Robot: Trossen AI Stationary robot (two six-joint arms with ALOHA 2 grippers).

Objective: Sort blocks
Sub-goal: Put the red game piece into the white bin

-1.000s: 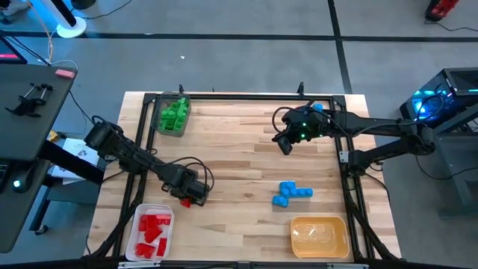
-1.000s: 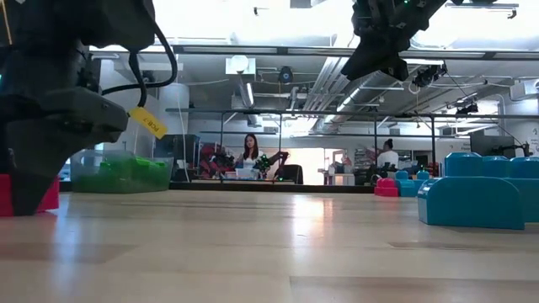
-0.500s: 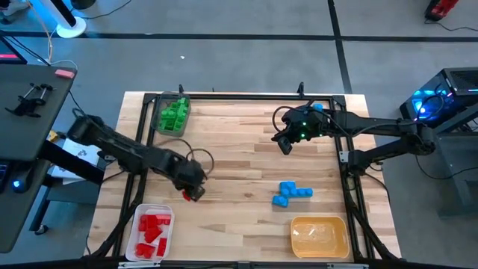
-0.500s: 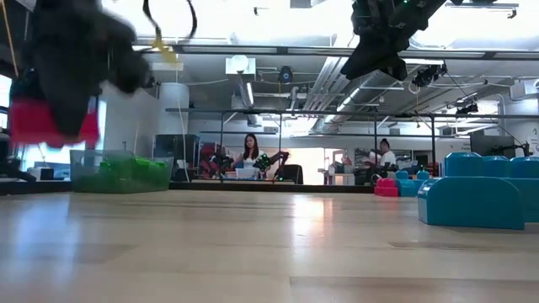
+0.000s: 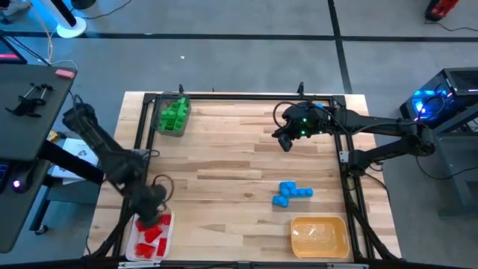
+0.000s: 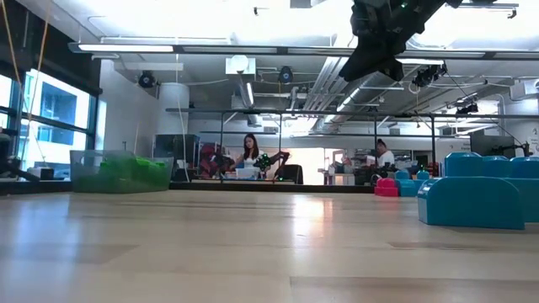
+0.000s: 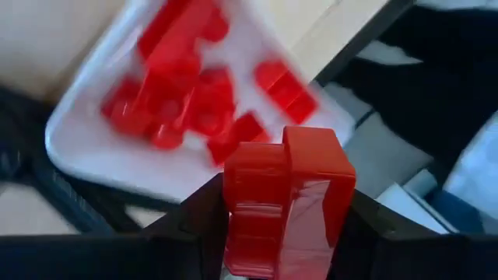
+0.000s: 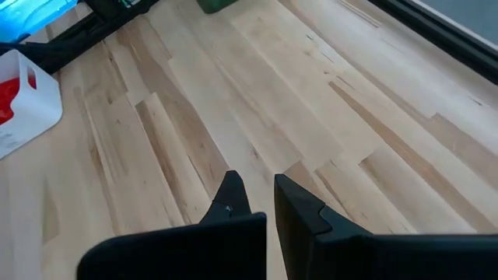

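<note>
My left gripper hangs over the far end of the white tray at the table's near left corner, shut on a red block. Several red blocks lie in that tray below it. My right gripper hovers high over the table's far right part, its fingers a narrow gap apart and holding nothing. A cluster of blue blocks rests on the wood near the right side. Green blocks fill a tray at the far left corner. The low view shows only my right gripper. My left gripper pinches the red block between its two fingers, one dark finger on each side. The block is lifted clear above the white tray and juts out past the fingertips.
A yellow tray sits at the near right corner, just nearer than the blue blocks. A black frame rail runs around the table's edges. Bare wood spreads across the middle. People sit in the room beyond the far edge.
My left gripper has lifted the red block off the wood near the table's middle left and carried it toward the near left corner, ending over the white tray, still shut on it. It has left the low view.
</note>
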